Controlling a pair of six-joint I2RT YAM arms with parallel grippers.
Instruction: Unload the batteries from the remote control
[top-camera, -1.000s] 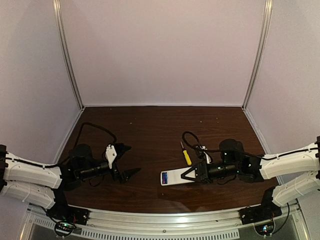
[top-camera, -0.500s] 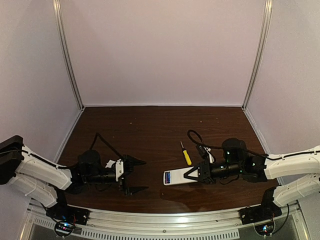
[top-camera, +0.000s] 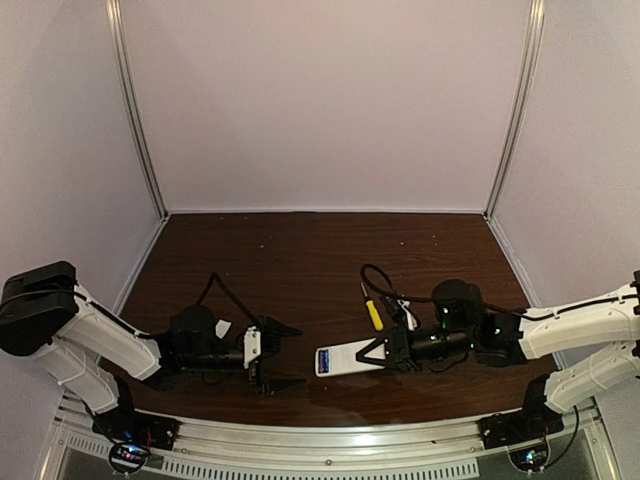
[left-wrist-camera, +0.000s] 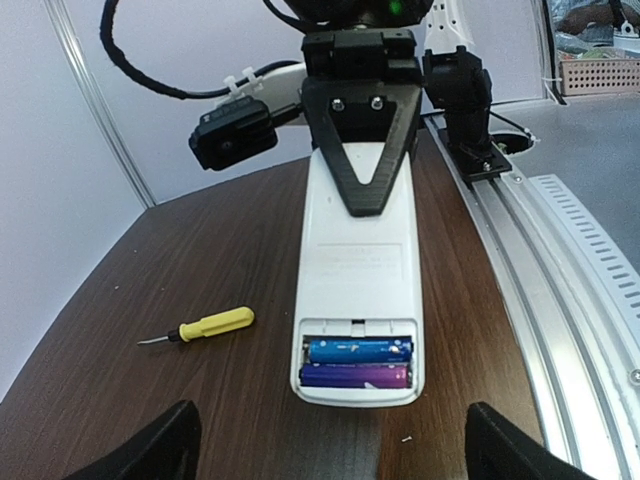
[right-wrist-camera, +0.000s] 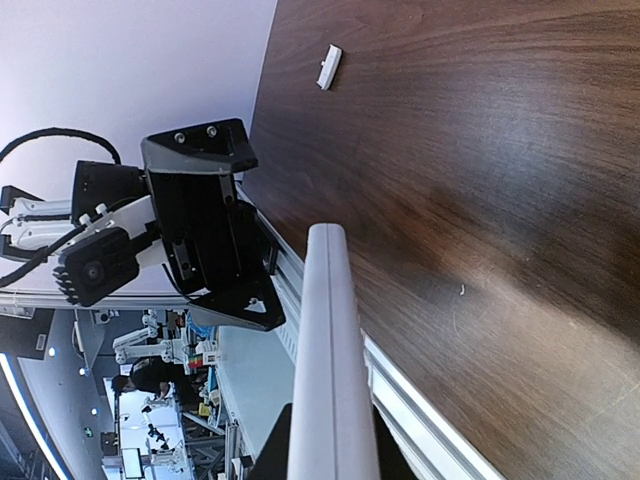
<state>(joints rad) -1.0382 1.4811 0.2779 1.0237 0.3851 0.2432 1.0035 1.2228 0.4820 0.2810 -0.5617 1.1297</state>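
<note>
Grip of the right claw (top-camera: 367, 352) was closed on one end of the slim flat white plastic remote control (left-wrist-camera: 360, 270). The remote was held in the air above the dark brown wooden table (top-camera: 300, 255) and stretched from that claw toward the left claw (top-camera: 288, 355).

At the end of the remote farthest from the right claw, the compartment stood uncovered. In it lay the two slim cylindrical batteries (left-wrist-camera: 358, 362), one blue and one purple, side by side across the remote's width.

The left claw was spread wide and held nothing. It sat low over the table and faced the uncovered end, with one black fingertip out to each side. It was near the remote but apart from it.

A small yellow-handled screwdriver (top-camera: 372, 312) lay on the table just on the far side of the right claw, beside the remote and not touching it. A small white rectangular plastic cover piece (right-wrist-camera: 328, 66) lay on the table off to the far side of the left claw, well apart from the remote.
</note>
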